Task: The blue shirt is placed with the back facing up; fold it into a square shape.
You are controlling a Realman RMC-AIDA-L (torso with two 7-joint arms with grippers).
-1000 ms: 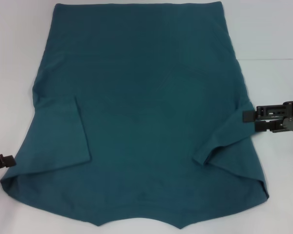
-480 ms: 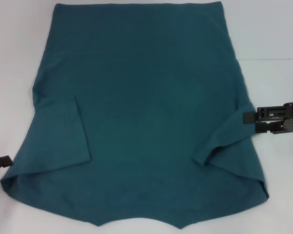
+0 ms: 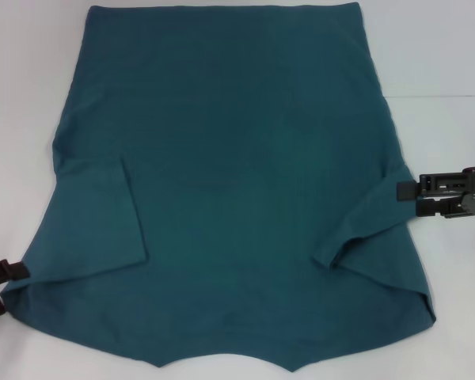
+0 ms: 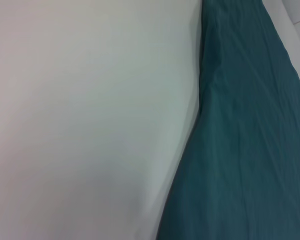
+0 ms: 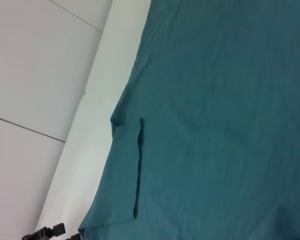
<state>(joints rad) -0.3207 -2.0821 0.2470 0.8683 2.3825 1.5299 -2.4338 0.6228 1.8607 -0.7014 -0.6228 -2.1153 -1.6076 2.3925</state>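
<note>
Head view shows the blue shirt (image 3: pixel 229 190) spread flat on a white table (image 3: pixel 435 63), plain back side up, filling most of the work surface. Its straight hem lies at the far edge; the shoulders are nearest the robot, with the bottom edge dipping into a shallow notch near the middle. Both short sleeves are folded in over the body — the left sleeve (image 3: pixel 95 218) lies flat as a neat panel with a straight inner edge, while the right sleeve (image 3: pixel 368 218) sits at a slant, a little raised, with a shadowed gap under its lower corner.

The right gripper (image 3: pixel 408 199) is at the shirt's right edge, just beside the folded right sleeve, its dark fingers reaching in toward the cloth. Its jaws stand wide apart with nothing visibly between them, and whether or not the tips touch the fabric edge I cannot tell.

The left gripper (image 3: pixel 0 289) shows only as two dark finger ends at the picture's left border, beside the shirt's near left corner. The two fingers stand apart, one above the other, empty.

Left wrist view shows bare table beside the shirt's long side edge (image 4: pixel 240 150). Right wrist view looks across the teal fabric (image 5: pixel 220 110) to the left sleeve's fold line (image 5: pixel 138 165).
</note>
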